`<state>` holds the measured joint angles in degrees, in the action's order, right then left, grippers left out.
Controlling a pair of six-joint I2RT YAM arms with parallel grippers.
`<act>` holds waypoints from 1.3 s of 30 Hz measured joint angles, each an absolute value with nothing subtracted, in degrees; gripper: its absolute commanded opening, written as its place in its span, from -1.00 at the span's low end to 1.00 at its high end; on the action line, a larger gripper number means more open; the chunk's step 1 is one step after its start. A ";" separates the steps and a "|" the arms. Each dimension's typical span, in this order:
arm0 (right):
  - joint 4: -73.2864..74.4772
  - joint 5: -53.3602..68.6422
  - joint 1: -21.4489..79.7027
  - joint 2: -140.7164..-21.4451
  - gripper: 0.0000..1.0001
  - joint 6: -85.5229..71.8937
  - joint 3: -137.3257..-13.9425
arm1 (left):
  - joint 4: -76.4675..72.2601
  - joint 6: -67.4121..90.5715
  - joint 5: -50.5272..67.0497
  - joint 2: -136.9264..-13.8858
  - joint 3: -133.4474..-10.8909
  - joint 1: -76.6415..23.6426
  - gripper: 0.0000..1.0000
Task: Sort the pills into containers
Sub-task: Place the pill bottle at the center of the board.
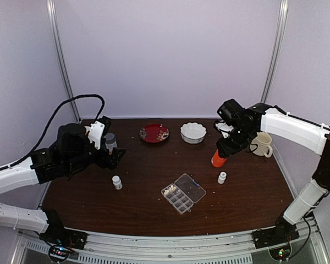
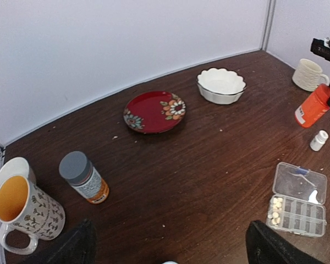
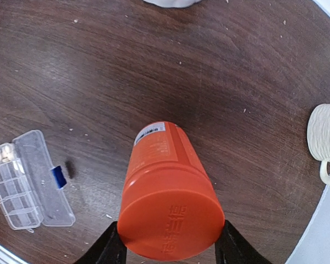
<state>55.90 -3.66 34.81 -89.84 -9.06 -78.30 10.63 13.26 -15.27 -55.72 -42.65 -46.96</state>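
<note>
The clear pill box (image 1: 177,199) lies open at the table's middle front, its lid (image 1: 191,187) folded out flat. Whitish pills (image 2: 276,212) fill its end cells; the rest of the cells look bare. My right gripper (image 3: 169,243) is shut on the cap end of an orange bottle (image 3: 166,181), held tilted right of centre (image 1: 218,159), base low over the table. My left gripper (image 2: 170,250) stands wide open at the left with nothing between its fingers. A grey-capped amber bottle (image 2: 83,177) stands just beyond it.
Two small white bottles (image 1: 117,182) (image 1: 222,177) stand either side of the pill box. A red flowered plate (image 1: 154,133) and a white scalloped bowl (image 1: 193,132) sit at the back. A cream mug (image 1: 262,144) is far right, a floral mug (image 2: 27,212) far left.
</note>
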 measured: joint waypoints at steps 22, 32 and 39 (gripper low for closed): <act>59.61 -2.87 32.05 -101.91 0.99 -2.74 -85.86 | 26.79 17.76 -20.78 -69.25 -56.64 -37.39 0.94; 55.31 -4.84 33.74 -88.71 0.99 -2.57 -86.89 | 30.30 17.72 -19.68 -76.69 -63.94 -31.33 0.91; 45.04 -8.99 33.34 -75.66 0.99 -5.58 -78.22 | 31.79 17.52 -17.04 -83.09 -69.43 -27.11 0.85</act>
<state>45.04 -8.99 33.34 -75.66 -5.58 -78.22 31.79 17.52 -17.04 -83.09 -69.43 -27.11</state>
